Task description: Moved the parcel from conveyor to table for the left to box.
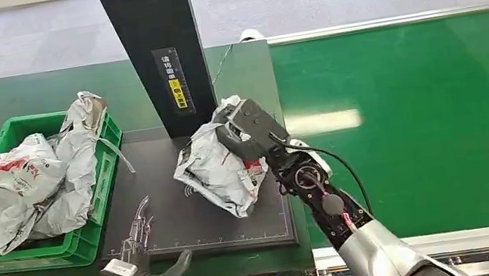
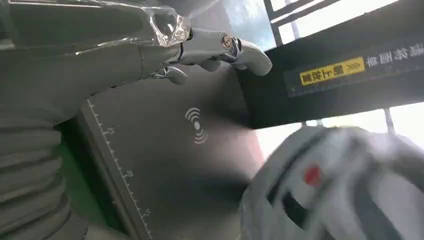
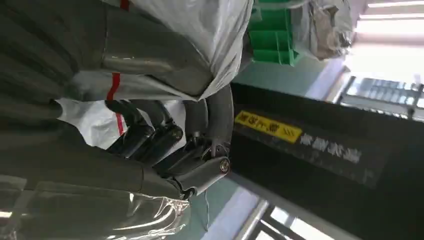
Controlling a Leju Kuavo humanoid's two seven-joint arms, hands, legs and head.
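Note:
A crumpled grey plastic parcel (image 1: 216,171) with red print sits over the right part of the black mat (image 1: 166,221) on the table. My right hand (image 1: 249,131) grips its upper right side, and in the right wrist view the dark fingers (image 3: 159,136) curl into the parcel (image 3: 205,30). I cannot tell whether the parcel rests on the mat or hangs just above it. My left hand (image 1: 139,232) is at the mat's front left corner, fingers spread and holding nothing. The left wrist view looks past the left hand (image 2: 100,60) to the blurred parcel (image 2: 340,185) across the mat (image 2: 185,160).
A green crate (image 1: 45,252) at the table's left holds several grey parcels (image 1: 26,180). A black upright post (image 1: 153,48) with a yellow label stands just behind the mat. The green conveyor belt (image 1: 425,124) runs along the right side.

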